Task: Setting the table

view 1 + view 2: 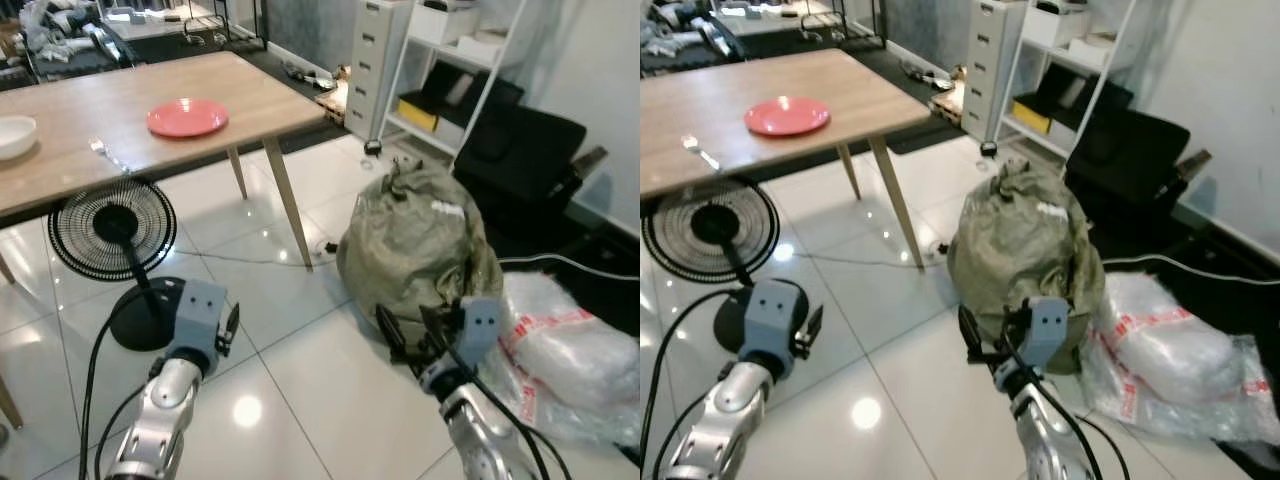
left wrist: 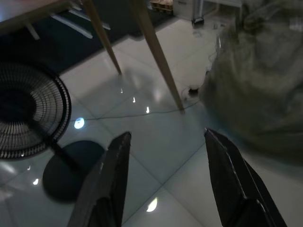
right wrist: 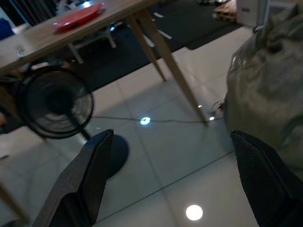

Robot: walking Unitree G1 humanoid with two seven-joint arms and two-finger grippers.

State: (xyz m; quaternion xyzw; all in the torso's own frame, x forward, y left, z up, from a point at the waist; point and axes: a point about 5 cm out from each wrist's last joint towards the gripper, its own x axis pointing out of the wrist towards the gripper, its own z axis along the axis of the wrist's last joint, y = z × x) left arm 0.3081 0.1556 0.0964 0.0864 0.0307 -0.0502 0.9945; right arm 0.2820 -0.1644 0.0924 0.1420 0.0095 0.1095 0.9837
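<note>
Hanging high over the tiled floor [image 1: 300, 380], the left gripper [image 2: 165, 179] had its fingers spread, holding nothing; the right gripper [image 3: 175, 179] likewise gaped empty. Ahead and to the left, at about the height of both, stood the wooden table [image 1: 120, 100] with the red plate [image 1: 187, 118], a fork [image 1: 103, 152] near its front edge and a white bowl [image 1: 14, 135] at the far left. Left arm judged nearer to them. Black fan [image 1: 112, 228] stood between left gripper and table. Stuffed green sack [image 1: 415, 245] sat just beyond the right gripper, plastic bags [image 1: 570, 350] beside it.
</note>
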